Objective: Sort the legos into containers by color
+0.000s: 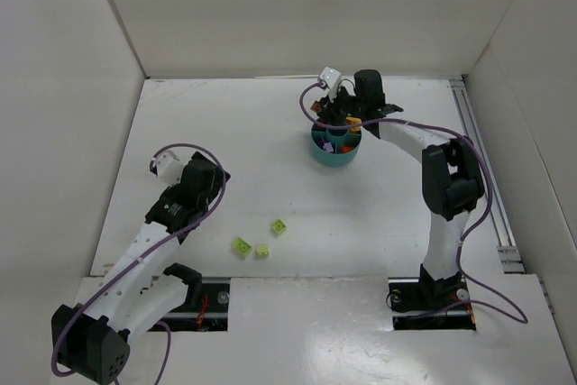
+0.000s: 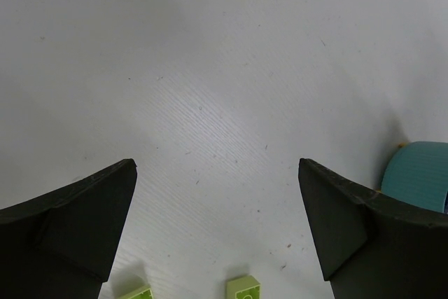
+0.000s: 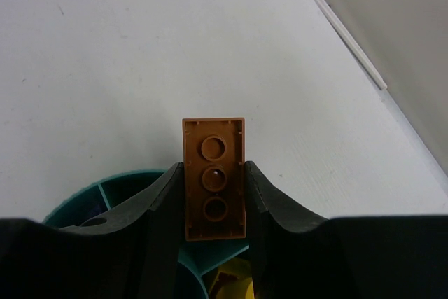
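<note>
Pinched in the right gripper, a brown brick fills the middle of the wrist view. The gripper clamps it by its long sides, with the hollow underside toward the camera and the far end poking out past the fingertips. Directly beneath the gripper sits the teal dish, its dividers and a yellow piece showing under the fingers. The brick hangs over the compartments, apparently so it can drop in with its own colour, though which compartment lies under it cannot be told. The left gripper hovers over bare counter with its fingers spread wide and nothing between them. Lime green bricks lie loose off to the right of its fingertips, and the dish is well off to its right. That wide spread suits a descent onto one of those bricks.
</note>
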### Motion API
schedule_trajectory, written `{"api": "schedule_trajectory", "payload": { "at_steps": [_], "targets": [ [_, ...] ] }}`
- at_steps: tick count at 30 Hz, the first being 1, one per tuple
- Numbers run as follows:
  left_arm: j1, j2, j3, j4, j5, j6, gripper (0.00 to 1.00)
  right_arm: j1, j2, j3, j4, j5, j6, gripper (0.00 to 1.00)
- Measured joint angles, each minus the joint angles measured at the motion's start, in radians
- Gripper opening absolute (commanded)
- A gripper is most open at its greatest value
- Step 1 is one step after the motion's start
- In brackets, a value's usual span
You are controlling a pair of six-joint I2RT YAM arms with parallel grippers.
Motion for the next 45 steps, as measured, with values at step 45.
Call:
{"api": "schedule_trajectory", "payload": {
  "at_steps": [45],
  "targets": [
    [0.0, 0.018, 0.005, 0.002, -0.005, -0.008, 1.0, -0.02, -0.086, -0.148, 0.066, -0.126, -0.053, 0.55]
  ]
}}
